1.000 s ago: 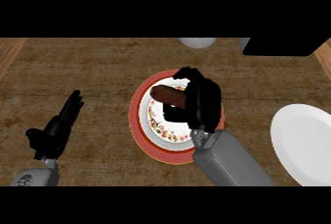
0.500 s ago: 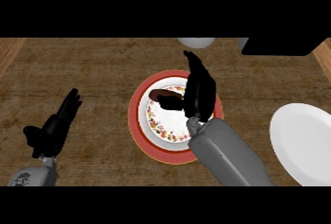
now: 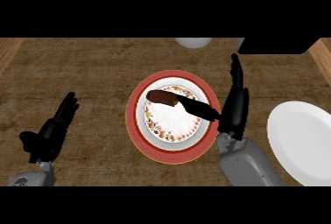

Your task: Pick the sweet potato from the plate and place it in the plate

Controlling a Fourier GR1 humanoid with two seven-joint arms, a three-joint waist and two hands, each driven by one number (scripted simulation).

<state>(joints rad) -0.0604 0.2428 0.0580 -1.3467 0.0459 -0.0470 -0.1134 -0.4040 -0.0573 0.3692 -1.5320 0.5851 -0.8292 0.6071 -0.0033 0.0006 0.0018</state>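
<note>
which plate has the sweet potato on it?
The red-rimmed plate at centre: the sweet potato lies on its upper part. The plain white plate at right is bare.

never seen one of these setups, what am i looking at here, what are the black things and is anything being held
You are looking steeply down from the robot's head at a wooden counter. The black shapes on grey forearms are its hands. The left hand rests open at the lower left. The right hand has straight fingers; its thumb reaches to the sweet potato, which lies on the red-rimmed plate. Nothing is gripped. A plain white plate sits at the right edge.
</note>
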